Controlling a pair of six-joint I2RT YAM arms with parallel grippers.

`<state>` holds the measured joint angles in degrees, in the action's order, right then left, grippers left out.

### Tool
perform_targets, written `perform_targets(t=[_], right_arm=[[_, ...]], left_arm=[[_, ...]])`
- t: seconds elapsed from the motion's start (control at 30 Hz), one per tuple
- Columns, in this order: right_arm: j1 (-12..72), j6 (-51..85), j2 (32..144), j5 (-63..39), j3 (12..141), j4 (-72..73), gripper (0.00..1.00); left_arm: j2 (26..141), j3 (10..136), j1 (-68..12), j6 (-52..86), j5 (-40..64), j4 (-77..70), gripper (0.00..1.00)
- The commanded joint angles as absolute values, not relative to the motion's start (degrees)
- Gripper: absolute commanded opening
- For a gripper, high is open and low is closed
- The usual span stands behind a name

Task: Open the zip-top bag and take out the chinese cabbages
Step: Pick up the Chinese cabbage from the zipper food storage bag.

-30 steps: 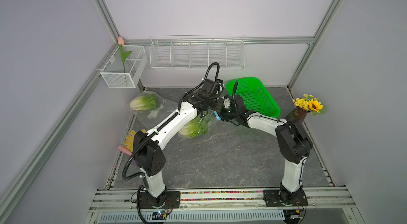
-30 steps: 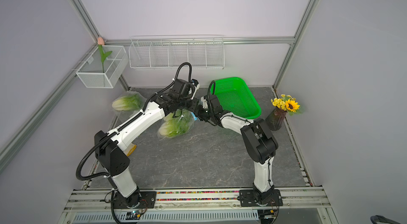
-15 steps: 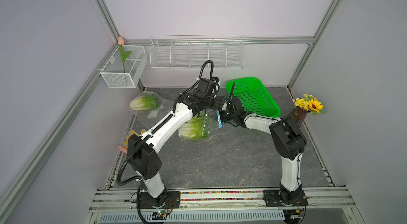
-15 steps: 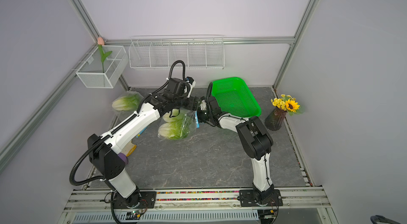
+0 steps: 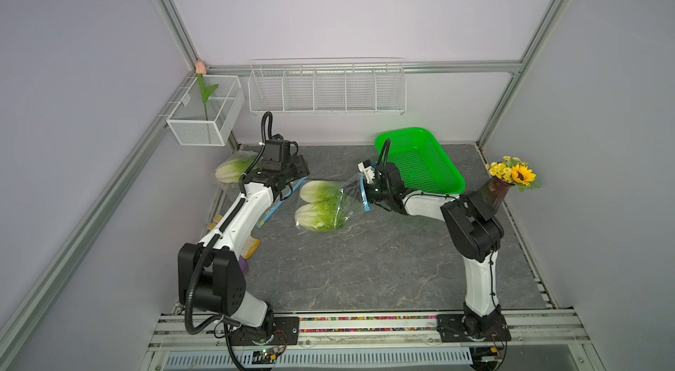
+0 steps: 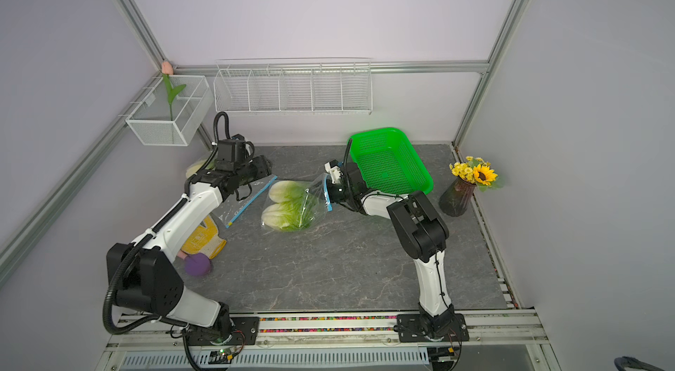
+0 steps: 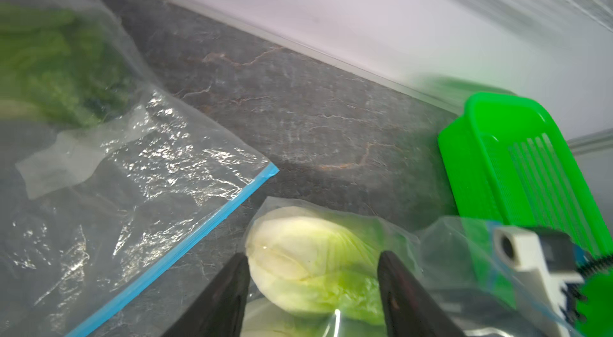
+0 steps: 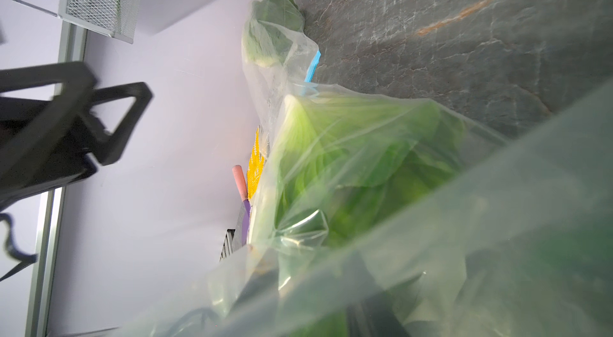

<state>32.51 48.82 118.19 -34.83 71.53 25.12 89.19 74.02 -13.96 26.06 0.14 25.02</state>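
Zip-top bag (image 5: 349, 201), pinched by right end effector (image 5: 366, 193), left end effector (image 7: 313, 255) spread — empty.

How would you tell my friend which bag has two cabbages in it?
Find the bright green basket at the back of the grey table. Right beside it, toward the table's middle, lies a clear bag with a blue zip strip. Two cabbages sit side by side inside, while the bag in the far left corner shows only one.

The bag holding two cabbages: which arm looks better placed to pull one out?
Left, probably. The right gripper is busy pinching the blue edge of the zip-top bag, while the left gripper hangs free, jaws open, facing the cabbages.
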Motion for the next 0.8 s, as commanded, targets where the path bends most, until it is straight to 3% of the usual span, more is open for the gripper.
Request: perform_targets(t=[0.0,0.17,0.3,0.57,0.77], right_arm=[[33.2,48.0,118.6,-35.0,69.2,26.4,0.33],[33.8,45.6,118.9,-32.9,68.2,22.9,0.25],[34.0,46.0,119.3,-32.9,68.3,24.1,0.25],[34.6,45.6,119.0,-35.2,68.2,29.6,0.38],[35.4,44.8,121.1,-35.2,71.3,27.0,0.43]], left_arm=[[93.6,74.9,-13.7,29.4,-0.2,26.7,0.60],[101.5,77.7,-13.8,28.8,0.0,28.0,0.52],[105.6,79.0,-13.8,28.3,0.5,28.7,0.44],[109.2,79.1,-14.5,28.0,1.6,29.3,0.31],[109.9,79.1,-15.1,27.9,2.1,29.3,0.28]])
